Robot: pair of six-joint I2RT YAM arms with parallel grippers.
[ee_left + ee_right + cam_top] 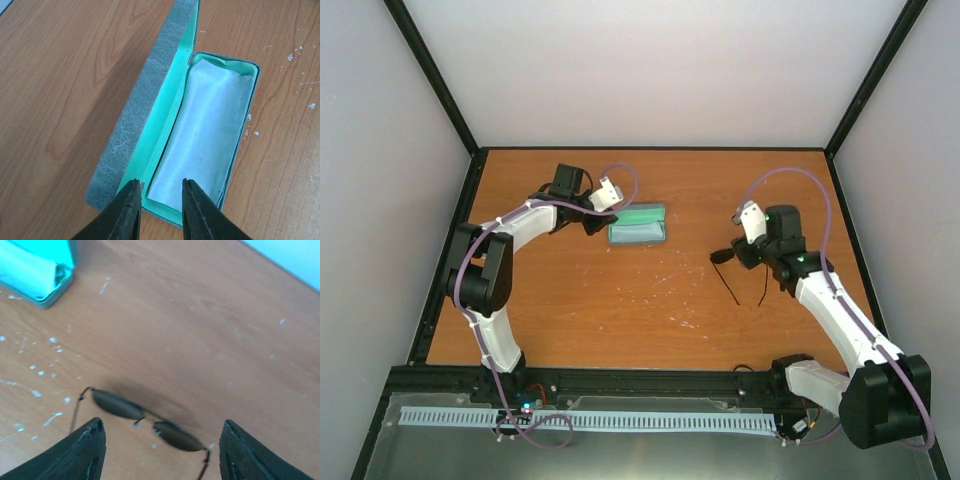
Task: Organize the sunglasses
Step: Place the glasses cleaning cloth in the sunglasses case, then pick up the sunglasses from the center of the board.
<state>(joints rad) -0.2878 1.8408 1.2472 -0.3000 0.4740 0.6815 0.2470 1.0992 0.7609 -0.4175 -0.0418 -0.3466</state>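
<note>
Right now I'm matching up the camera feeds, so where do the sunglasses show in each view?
Top external: the sunglasses lie right of centre.
Left wrist: not in it. This view shows only the open case.
Right wrist: bottom centre.
Shared landmark: the open case, near the centre in top external and in the upper-left corner in right wrist.

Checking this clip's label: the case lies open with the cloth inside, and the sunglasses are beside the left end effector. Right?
Wrong arm: the sunglasses are beside the right end effector, as the right wrist view shows. The case does lie open with the cloth inside.
</note>
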